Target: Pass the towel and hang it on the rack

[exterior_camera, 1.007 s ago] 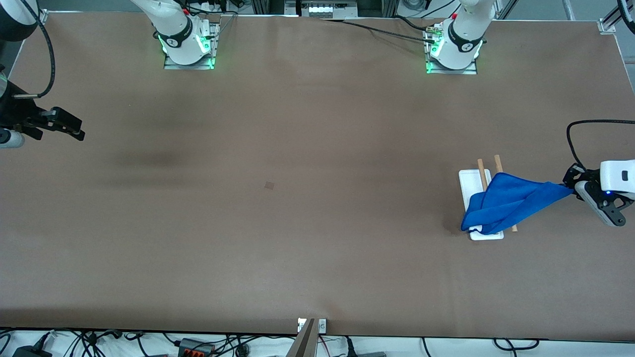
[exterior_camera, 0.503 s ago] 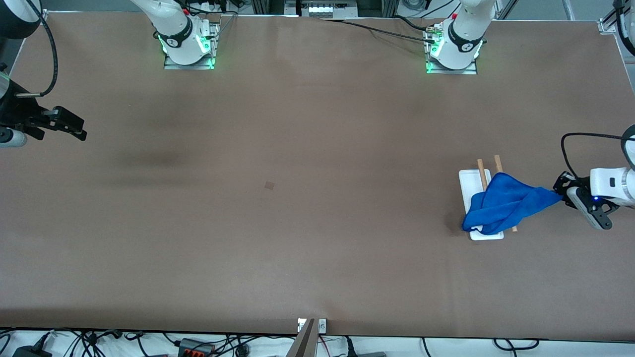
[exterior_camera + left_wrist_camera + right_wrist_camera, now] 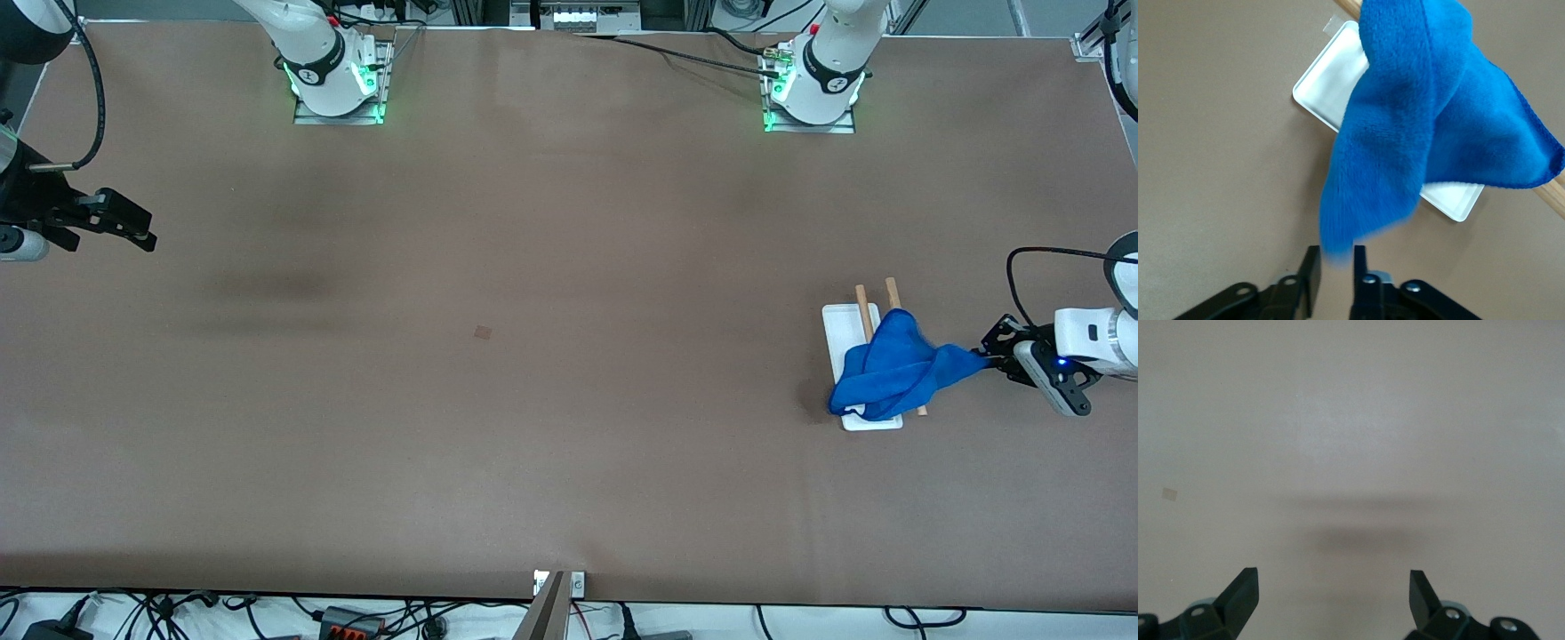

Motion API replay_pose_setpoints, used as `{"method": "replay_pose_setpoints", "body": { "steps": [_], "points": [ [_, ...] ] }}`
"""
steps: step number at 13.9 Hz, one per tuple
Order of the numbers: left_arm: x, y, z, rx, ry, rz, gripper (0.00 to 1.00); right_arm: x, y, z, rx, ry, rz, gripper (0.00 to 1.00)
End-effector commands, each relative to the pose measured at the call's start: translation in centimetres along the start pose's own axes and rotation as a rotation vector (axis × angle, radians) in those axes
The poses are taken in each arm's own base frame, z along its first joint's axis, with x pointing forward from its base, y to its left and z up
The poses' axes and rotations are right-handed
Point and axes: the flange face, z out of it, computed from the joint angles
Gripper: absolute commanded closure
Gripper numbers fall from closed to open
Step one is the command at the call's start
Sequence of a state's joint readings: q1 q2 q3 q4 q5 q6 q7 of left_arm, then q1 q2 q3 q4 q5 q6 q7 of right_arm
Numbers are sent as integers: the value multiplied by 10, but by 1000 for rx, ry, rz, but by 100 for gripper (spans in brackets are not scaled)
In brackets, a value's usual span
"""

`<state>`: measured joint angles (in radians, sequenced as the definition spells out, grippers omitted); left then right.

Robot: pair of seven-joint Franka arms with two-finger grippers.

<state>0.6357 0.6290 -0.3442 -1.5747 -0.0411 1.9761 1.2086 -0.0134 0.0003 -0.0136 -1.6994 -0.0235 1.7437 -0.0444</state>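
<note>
The left end effector (image 3: 994, 358) hangs over the bench (image 3: 569, 427) at the left arm's end, letting go of one corner of the towel (image 3: 893, 373). The towel drapes across the rack (image 3: 845, 331) rods and covers most of its white base. The rack sits at the end effector's 9 o'clock in the front view. The right end effector (image 3: 142, 233) waits with fingers spread wide over bare bench at the right arm's end.

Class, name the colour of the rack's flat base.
White. The rack base shows best in the left wrist view, partly under the towel.
</note>
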Motion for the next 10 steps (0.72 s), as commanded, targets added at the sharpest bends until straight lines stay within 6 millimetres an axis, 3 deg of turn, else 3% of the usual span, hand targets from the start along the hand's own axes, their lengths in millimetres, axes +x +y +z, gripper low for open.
{"method": "replay_pose_setpoints", "body": {
  "steps": [1,5,10],
  "points": [
    [-12,-5,-3,-12,63,43,0,-3,3,-6,7,7,17,0],
    [-16,-5,-20,2,63,99,0,-3,6,-7,7,7,19,0],
    [-24,-4,-84,-27,38,92,0,-9,4,-7,14,-31,23,0]
  ]
}}
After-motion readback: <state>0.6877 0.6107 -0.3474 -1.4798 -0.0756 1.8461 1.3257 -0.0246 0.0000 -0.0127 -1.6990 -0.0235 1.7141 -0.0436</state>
